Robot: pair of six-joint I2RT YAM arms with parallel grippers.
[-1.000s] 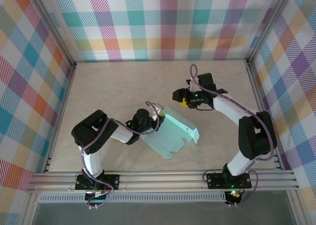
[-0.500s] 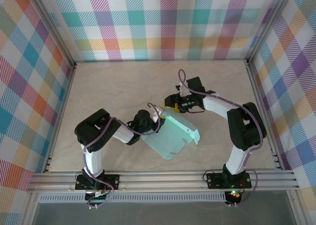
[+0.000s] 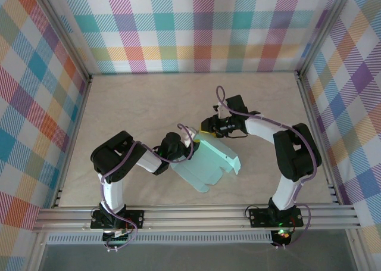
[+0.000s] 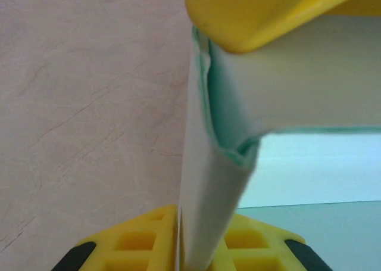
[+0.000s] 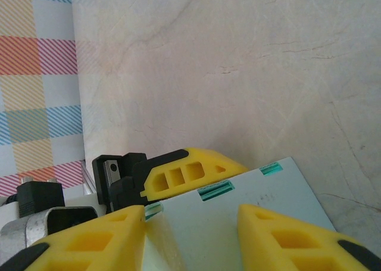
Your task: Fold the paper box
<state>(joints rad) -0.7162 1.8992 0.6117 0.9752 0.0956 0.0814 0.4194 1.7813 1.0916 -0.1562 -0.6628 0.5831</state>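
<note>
Mint-blue paper box [image 3: 208,161], yellow claw fingers [image 5: 286,238] — pastel plaid walls [image 3: 202,27], beige table [image 3: 137,104]

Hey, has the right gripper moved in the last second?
Yes. The right gripper went left, away from the right side rail, to the far edge of the paper box.

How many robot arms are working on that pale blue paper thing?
2. The left arm reaches in from the left, its fingers pinching the left edge of the paper box. The right arm comes from the right, its fingers open at the box's far edge.
</note>
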